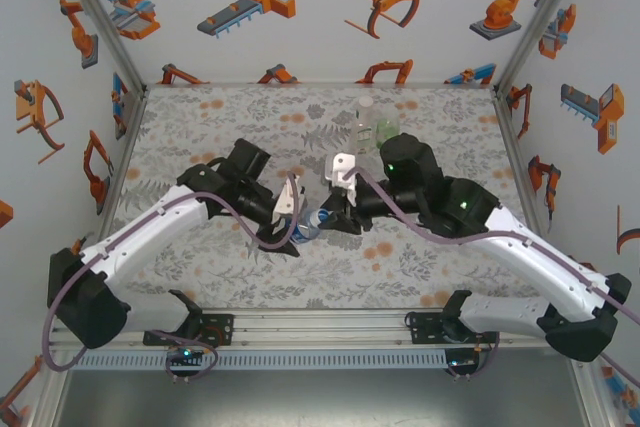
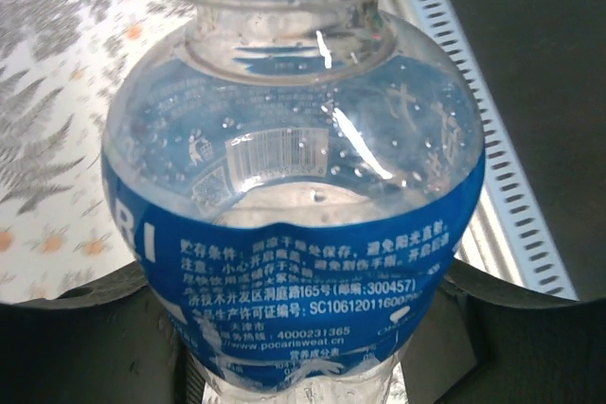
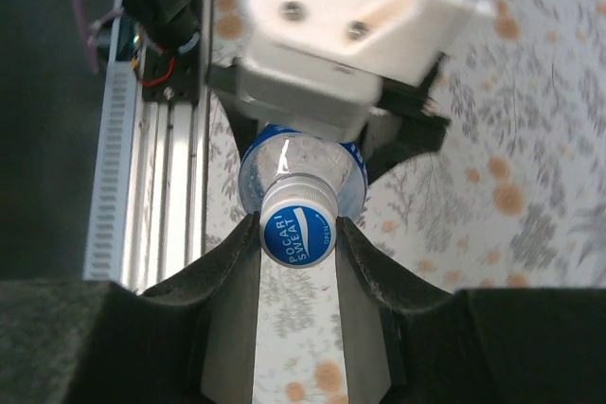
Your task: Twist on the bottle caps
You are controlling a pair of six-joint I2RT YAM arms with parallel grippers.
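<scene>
The bottle with the blue label lies sideways above the table between the two arms. My left gripper is shut on its body, with dark fingers on either side of the label. A white cap with a blue printed top sits on the bottle's neck. My right gripper is shut on this cap, and both fingers press its sides. In the top view the bottle spans the gap between the left gripper and the right gripper.
A slim clear bottle and a rounder green-tinted bottle stand upright at the back of the table, just beyond the right arm. The aluminium rail runs along the near edge. Patterned walls close in the sides.
</scene>
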